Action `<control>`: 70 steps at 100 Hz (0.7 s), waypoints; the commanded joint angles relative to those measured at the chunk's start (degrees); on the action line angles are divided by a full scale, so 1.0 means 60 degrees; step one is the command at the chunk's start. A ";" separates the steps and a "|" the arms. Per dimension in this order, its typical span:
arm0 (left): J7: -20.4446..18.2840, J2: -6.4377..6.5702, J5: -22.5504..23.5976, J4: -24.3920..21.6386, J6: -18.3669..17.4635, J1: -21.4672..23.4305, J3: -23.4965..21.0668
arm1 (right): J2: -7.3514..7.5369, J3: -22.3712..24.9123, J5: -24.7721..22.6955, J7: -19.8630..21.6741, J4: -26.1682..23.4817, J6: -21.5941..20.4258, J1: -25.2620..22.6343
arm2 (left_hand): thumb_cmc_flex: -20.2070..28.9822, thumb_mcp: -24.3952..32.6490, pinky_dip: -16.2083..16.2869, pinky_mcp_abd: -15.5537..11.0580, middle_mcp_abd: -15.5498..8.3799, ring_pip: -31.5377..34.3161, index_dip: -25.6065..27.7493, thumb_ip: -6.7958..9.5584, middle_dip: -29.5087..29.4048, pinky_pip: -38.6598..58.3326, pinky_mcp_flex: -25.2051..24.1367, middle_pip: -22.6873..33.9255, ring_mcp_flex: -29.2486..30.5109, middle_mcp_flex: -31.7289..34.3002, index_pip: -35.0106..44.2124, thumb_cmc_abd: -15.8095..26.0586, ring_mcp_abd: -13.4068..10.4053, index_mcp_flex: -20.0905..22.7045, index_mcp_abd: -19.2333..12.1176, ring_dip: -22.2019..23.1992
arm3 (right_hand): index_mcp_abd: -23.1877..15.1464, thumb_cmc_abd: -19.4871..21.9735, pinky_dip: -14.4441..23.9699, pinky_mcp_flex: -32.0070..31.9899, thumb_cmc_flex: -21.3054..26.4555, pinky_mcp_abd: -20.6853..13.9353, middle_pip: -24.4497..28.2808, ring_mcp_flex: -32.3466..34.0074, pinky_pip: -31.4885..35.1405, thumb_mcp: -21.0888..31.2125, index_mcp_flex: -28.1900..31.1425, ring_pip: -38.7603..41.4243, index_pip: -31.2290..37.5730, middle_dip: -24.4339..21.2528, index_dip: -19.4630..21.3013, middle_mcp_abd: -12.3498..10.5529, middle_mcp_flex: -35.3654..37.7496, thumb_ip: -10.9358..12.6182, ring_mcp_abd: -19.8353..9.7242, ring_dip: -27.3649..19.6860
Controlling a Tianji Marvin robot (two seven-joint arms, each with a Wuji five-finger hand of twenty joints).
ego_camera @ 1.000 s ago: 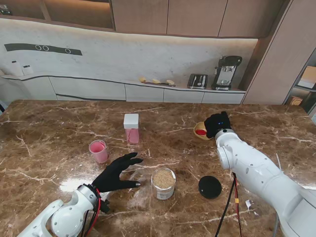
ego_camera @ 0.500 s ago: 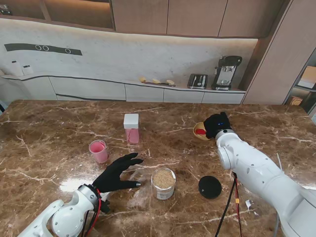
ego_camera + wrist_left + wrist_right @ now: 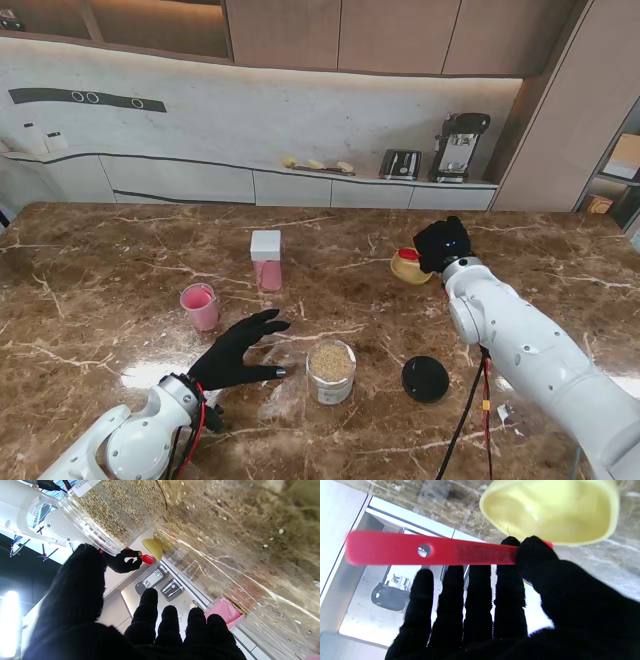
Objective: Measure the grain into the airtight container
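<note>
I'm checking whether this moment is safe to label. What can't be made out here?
- Scoop: right wrist view blurred; grain inside unclear.
- Right hand: stand view hides its grip from behind.
- Jar: cut off by left wrist view's edge.
- Pink cup: contents too small to identify.

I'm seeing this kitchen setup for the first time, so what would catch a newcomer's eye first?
Probably the right hand at the far right of the marble table, pinching the handle of a red scoop between thumb and forefinger. Next, the open clear jar of grain near the front middle, with the left hand spread open beside it and a black lid on its other side.
</note>
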 commanded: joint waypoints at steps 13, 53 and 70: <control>0.0098 -0.0052 -0.0015 0.0111 -0.0099 -0.0012 0.0080 | 0.0320 0.1124 -0.0452 0.0987 -0.1222 -0.0521 -0.0738 | 0.0289 -0.0294 0.0125 -0.0228 -0.0035 0.0027 0.0056 0.0110 -0.0075 -0.0307 -0.0095 -0.0127 -0.0229 0.0114 -0.0138 0.0262 -0.0063 -0.0382 -0.0221 0.0043 | -0.1073 0.1201 -0.0426 0.2559 0.0672 0.0817 -0.0687 0.3696 0.1820 -0.0160 0.0056 -0.0520 0.0100 -0.0186 0.1870 0.0489 0.1803 0.0054 0.0674 -0.0207; 0.0213 -0.0079 -0.0024 0.0251 -0.0214 -0.0119 0.0200 | 0.0384 0.2210 -0.0817 0.1555 -0.2328 -0.0877 -0.1516 | 0.0312 -0.0345 0.0107 -0.0229 -0.0046 0.0008 0.0037 0.0111 -0.0103 -0.0342 -0.0109 -0.0189 -0.0255 0.0093 -0.0192 0.0302 -0.0087 -0.0462 -0.0237 0.0032 | -0.1250 0.1498 -0.0847 0.5794 0.0704 0.1559 0.1538 0.6232 0.6011 -0.0445 -0.0078 0.4825 -0.0128 0.1531 0.3003 0.0324 0.3469 0.0091 0.0562 0.2241; 0.0223 -0.0079 -0.0004 0.0257 -0.0210 -0.0127 0.0204 | 0.0389 0.2419 -0.0849 0.1657 -0.2580 -0.1016 -0.1708 | 0.0312 -0.0372 0.0106 -0.0231 -0.0044 0.0008 0.0035 0.0113 -0.0105 -0.0361 -0.0108 -0.0201 -0.0252 0.0095 -0.0202 0.0311 -0.0093 -0.0453 -0.0237 0.0031 | -0.1169 0.1436 -0.0261 0.6417 0.0723 0.1444 0.3111 0.6263 0.7561 -0.0432 -0.0118 0.8087 -0.0106 0.2823 0.2963 0.0089 0.3475 0.0102 -0.0504 0.3248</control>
